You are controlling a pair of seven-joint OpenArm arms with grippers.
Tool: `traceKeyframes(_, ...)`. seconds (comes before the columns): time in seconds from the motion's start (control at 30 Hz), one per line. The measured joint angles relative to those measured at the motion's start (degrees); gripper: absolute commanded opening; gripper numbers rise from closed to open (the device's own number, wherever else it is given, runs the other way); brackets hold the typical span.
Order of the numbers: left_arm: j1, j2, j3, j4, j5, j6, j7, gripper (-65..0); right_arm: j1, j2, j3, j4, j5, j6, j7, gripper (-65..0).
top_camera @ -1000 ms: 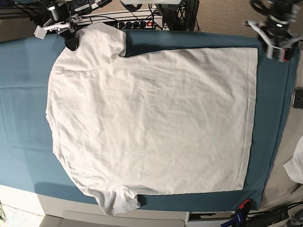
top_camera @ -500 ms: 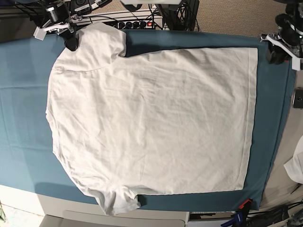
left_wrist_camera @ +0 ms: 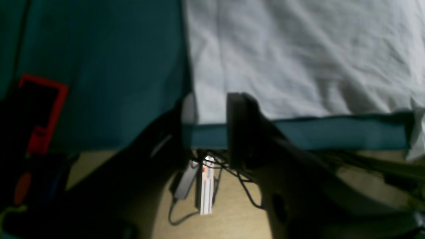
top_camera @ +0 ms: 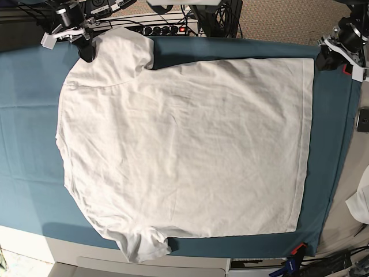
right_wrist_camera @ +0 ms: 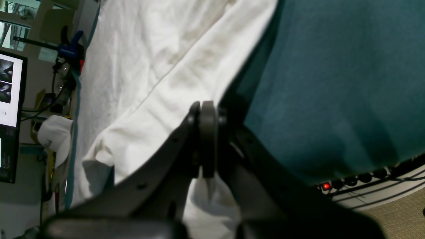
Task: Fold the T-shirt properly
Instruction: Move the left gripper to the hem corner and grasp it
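The white T-shirt (top_camera: 184, 150) lies spread flat on the teal table cloth (top_camera: 29, 144), collar to the left and bottom hem to the right. My right gripper (top_camera: 87, 53) is at the far-left sleeve. In the right wrist view its fingers (right_wrist_camera: 207, 139) are pressed together on the sleeve edge (right_wrist_camera: 149, 99), which is lifted slightly off the cloth. My left gripper (top_camera: 324, 60) is at the far-right hem corner. In the left wrist view the left gripper (left_wrist_camera: 211, 116) is open, with the shirt's corner (left_wrist_camera: 209, 106) showing between the two fingers.
A power strip (top_camera: 167, 29) with a red light and cables runs behind the table's far edge. A phone (top_camera: 363, 120) and a white fabric scrap (top_camera: 362, 202) lie off the right side. A red and blue clamp (top_camera: 294, 254) grips the cloth's near-right corner.
My left gripper has moved down and in to the far-right hem corner. The right gripper and the shirt have stayed where they were.
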Motion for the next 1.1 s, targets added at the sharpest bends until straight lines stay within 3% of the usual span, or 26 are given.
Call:
traceKeyframes(0.07, -0.8, 0.0, 0.0, -2.6, 0.1, 0.2, 0.8, -41.4, 0.0, 0.0, 0.0, 0.0, 0.0, 0.0, 0.0, -65.0)
traceKeyframes(0.63, -5.3, 0.2, 0.0, -9.2, 0.8, 0.2, 1.1, -41.3, 0.0, 0.0, 0.0, 0.0, 0.0, 0.0, 0.0, -65.0)
traceKeyframes(0.83, -6.2, 0.3, 0.0, -13.8, -1.7, 0.2, 1.4, -41.3, 0.0, 0.0, 0.0, 0.0, 0.0, 0.0, 0.0, -65.0)
traceKeyframes(0.97, -6.3, 0.3, 0.0, -13.8, -4.4, -2.4, 2.3, -41.3, 0.0, 0.0, 0.0, 0.0, 0.0, 0.0, 0.0, -65.0)
traceKeyframes(1.1, -6.3, 0.3, 2.3, -13.8, -4.4, -2.3, 2.4, -41.3, 0.0, 0.0, 0.0, 0.0, 0.0, 0.0, 0.0, -65.0)
